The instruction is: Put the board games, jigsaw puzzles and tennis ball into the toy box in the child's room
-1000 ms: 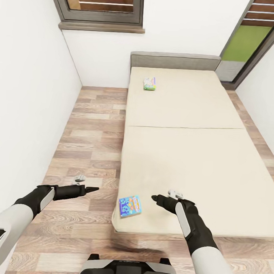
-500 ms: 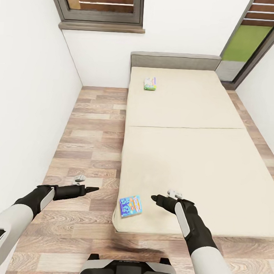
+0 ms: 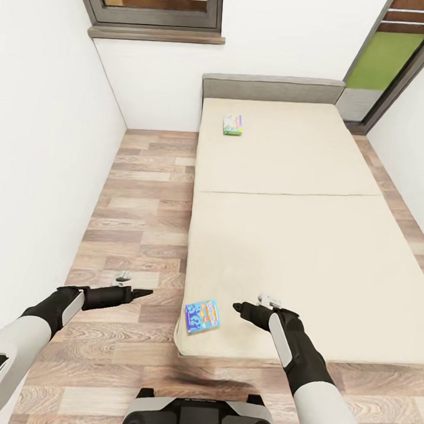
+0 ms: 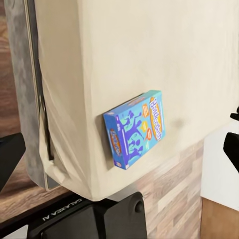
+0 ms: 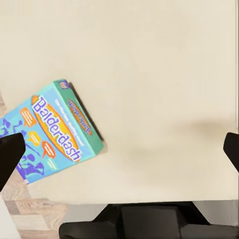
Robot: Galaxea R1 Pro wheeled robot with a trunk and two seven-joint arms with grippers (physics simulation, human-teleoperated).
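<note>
Hovering over the wood-plank floor [image 3: 144, 189] just off the bed's near corner, the left gripper [image 3: 145, 292] held nothing; its black fingers were spread wide open. Next came the blue-and-teal Balderdash board game box [image 3: 202, 316], lying flat on the cream mattress of the grey-framed bed [image 3: 285, 241], close to the near left corner and between the two grippers. It looked like light, stiff cardboard with a slick printed lid, likely to slide on the fabric; pinching across its short sides, or nudging it past the mattress edge first, seemed the surest hold. Beyond it, the right gripper [image 3: 237, 307] hung empty above the mattress, its fingers spread wide in its wrist view. Far up by the headboard lay a second, green-and-white board game box [image 3: 232, 124].
</note>
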